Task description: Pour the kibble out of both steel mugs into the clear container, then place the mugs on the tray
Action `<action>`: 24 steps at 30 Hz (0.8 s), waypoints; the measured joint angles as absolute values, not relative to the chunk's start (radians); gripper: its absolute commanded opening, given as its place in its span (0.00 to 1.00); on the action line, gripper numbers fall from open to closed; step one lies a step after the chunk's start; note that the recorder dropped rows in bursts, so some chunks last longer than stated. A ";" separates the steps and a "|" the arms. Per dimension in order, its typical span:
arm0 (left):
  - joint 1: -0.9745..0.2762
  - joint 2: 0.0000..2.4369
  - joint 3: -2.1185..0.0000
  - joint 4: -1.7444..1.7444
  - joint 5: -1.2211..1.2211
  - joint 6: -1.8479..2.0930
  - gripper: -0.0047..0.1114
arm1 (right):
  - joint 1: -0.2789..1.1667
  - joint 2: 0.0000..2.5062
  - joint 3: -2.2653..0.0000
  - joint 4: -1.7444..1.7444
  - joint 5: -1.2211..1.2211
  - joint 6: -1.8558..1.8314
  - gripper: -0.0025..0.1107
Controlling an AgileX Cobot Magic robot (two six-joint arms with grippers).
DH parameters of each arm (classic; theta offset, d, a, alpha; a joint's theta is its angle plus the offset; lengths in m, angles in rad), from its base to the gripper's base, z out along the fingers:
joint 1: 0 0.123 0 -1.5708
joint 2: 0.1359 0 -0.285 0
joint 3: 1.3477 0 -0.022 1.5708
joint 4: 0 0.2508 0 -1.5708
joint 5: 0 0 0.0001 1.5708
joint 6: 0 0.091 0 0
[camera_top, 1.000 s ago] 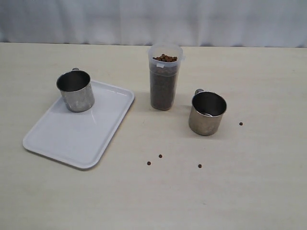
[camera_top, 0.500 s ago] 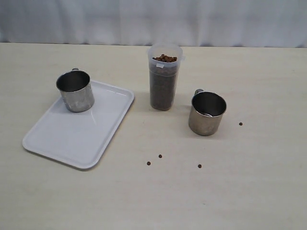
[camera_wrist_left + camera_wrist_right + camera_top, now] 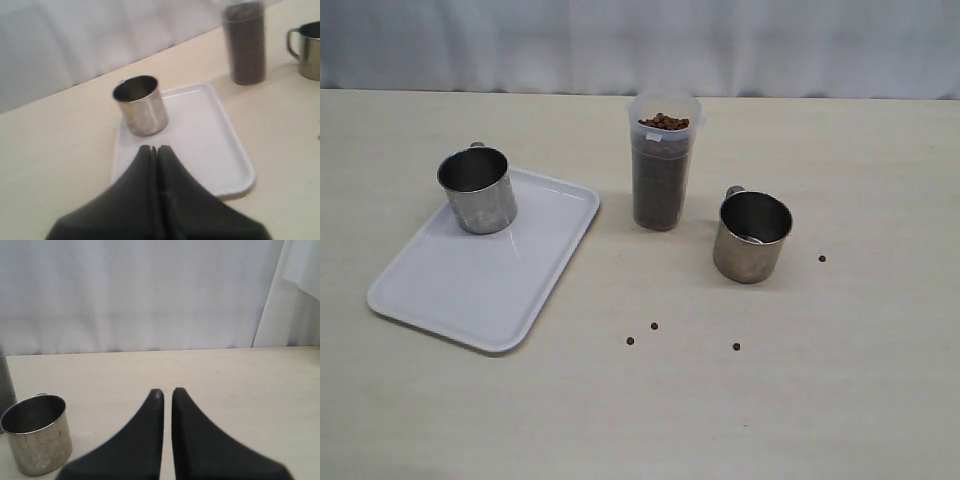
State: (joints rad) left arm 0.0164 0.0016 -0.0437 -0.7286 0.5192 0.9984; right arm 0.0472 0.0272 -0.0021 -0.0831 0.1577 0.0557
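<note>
Kibble (image 3: 663, 122) fills the clear container (image 3: 661, 190). The steel mugs (image 3: 477, 190), one on the tray (image 3: 470, 290), one on the bench (image 3: 860, 380), look empty. Both jaws are clenched, holding nothing.

Clear container (image 3: 663, 165) upright mid-scene, filled nearly to the rim with dark-brown kibble (image 3: 663, 122). One steel mug (image 3: 477, 190) upright on the far-left corner of the white tray (image 3: 490, 280). Second mug (image 3: 751, 237) upright on the bench (image 3: 860, 400), right of container, apart from it. Four stray pellets (image 3: 654, 326) scattered nearer.
</note>
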 measured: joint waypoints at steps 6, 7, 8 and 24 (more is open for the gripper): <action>0.013 0.002 -0.023 -0.290 0.266 0.245 0.04 | 0.047 0.027 -0.002 -0.083 0.158 0.056 0.06; 0.013 0.002 -0.013 -0.243 0.217 0.158 0.04 | 0.047 0.027 -0.002 -0.083 0.158 0.056 0.06; 0.013 0.002 -0.008 -0.219 0.179 0.104 0.04 | 0.047 0.027 -0.002 -0.083 0.158 0.056 0.06; 0.013 0.002 -0.003 0.204 0.202 -0.245 0.04 | 0.047 0.027 -0.002 -0.083 0.158 0.056 0.06</action>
State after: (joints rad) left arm 0.0130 0.0016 -0.0034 0.2038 0.2018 -0.2448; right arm 0.0472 0.0272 -0.0021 -0.0831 0.1577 0.0557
